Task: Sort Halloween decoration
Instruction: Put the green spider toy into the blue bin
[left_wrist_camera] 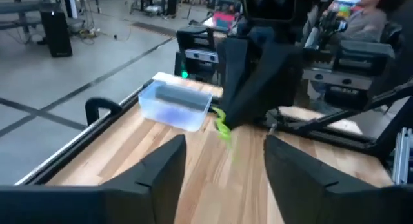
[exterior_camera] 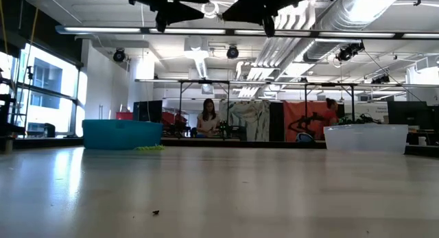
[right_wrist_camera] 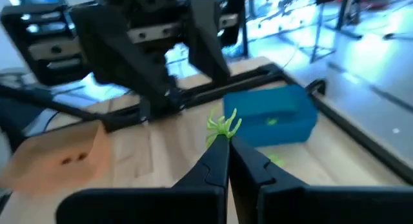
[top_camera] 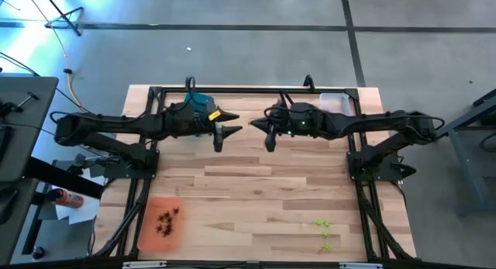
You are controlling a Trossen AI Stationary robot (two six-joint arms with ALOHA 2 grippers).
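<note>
In the high view, the left end effector (top_camera: 225,132) and the right end effector (top_camera: 262,132) are held facing each other above the far middle of the wooden desk (top_camera: 256,199). A teal tray (top_camera: 200,101) is seen just behind the left end effector, and a clear tray (top_camera: 333,101) behind the right arm. Toward the near edge, well apart from both end effectors, an orange tray (top_camera: 160,222) carrying dark spiky trinkets (top_camera: 168,219) lies on the left side, and a few lime green trinkets (top_camera: 324,229) lie bare on the desk on the right side.

In the low view, both end effectors are seen hanging at the top edge. The teal tray (exterior_camera: 122,134) and the clear tray (exterior_camera: 366,137) stand far across the desk; a green trinket (exterior_camera: 149,148) lies beside the teal tray.

In the left wrist view, the left end effector (left_wrist_camera: 224,161) is seen spread wide and empty, with the clear tray (left_wrist_camera: 175,104) ahead of it.

In the right wrist view, the right end effector (right_wrist_camera: 224,137) is closed on a lime green spiky trinket (right_wrist_camera: 223,125), pinched at its tips, with the teal tray (right_wrist_camera: 273,114) just beyond.
</note>
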